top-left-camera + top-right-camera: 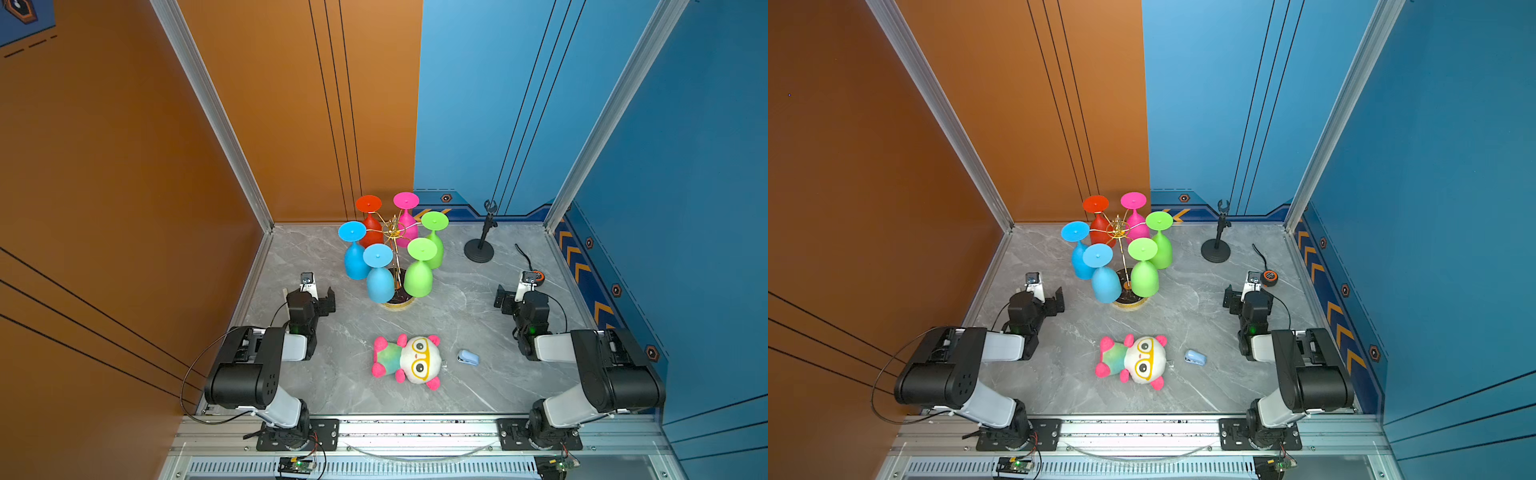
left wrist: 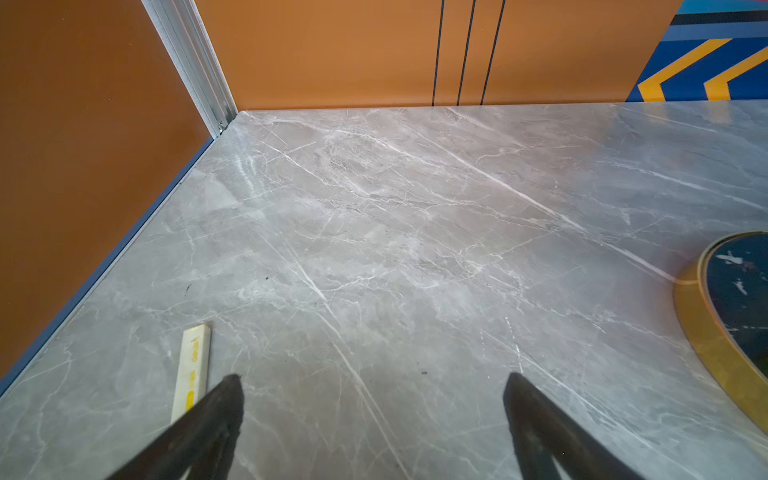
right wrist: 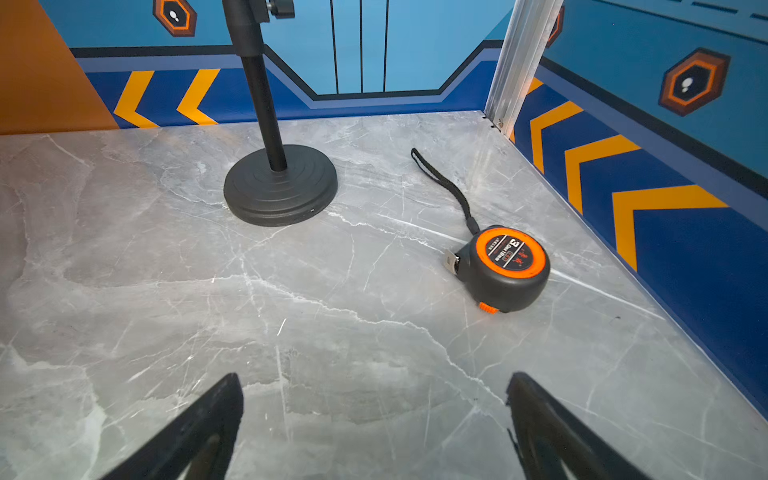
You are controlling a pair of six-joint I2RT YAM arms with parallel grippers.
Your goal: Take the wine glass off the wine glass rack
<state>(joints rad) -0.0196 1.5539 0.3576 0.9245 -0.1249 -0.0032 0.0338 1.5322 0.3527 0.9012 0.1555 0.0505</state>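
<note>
Glasses (image 1: 419, 276) seemingly fill rack (image 1: 393, 231); left tool (image 2: 374, 376), right tool (image 3: 374, 374) agape.

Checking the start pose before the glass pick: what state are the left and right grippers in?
Left gripper: open, holding nothing.
Right gripper: open, holding nothing.

Wine glass rack (image 2: 706, 332): beside the left tool (image 2: 372, 378), only an arc of the gold-rimmed base shows, the rest cropped by the frame; in both top views the blue wine glass (image 1: 380, 284) and green wine glass (image 1: 419, 278) partly mask that base; pale strip (image 2: 194, 361): lettering unreadable, near end behind that tool's finger (image 2: 216, 415); black stand (image 3: 266, 124), ahead of the right tool (image 3: 374, 378): top cropped.
</note>
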